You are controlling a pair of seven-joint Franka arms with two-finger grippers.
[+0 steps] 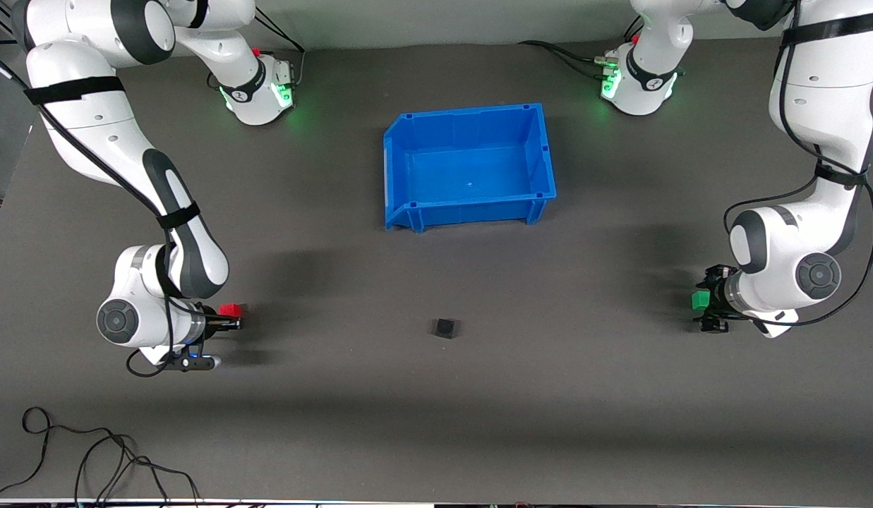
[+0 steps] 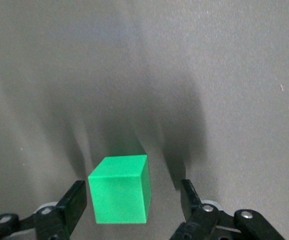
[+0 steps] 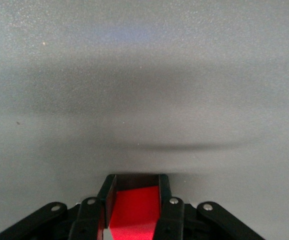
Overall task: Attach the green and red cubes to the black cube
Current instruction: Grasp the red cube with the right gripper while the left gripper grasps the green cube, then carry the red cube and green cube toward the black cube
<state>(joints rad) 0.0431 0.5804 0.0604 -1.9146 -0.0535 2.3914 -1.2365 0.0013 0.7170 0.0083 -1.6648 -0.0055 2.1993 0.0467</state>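
Note:
The green cube (image 1: 700, 300) lies on the dark mat at the left arm's end of the table. My left gripper (image 1: 707, 312) is open around it. In the left wrist view the green cube (image 2: 119, 190) sits between the two fingers of the left gripper (image 2: 133, 192), with a clear gap on one side. My right gripper (image 1: 231, 319) is shut on the red cube (image 1: 230, 309), low over the mat at the right arm's end. In the right wrist view the red cube (image 3: 133, 207) is clamped in the right gripper (image 3: 135, 184). The black cube (image 1: 444, 327) sits alone on the mat between the two grippers.
A blue bin (image 1: 397, 169) with nothing in it stands mid-table, farther from the front camera than the black cube. A loose black cable (image 1: 90, 458) lies near the front edge at the right arm's end.

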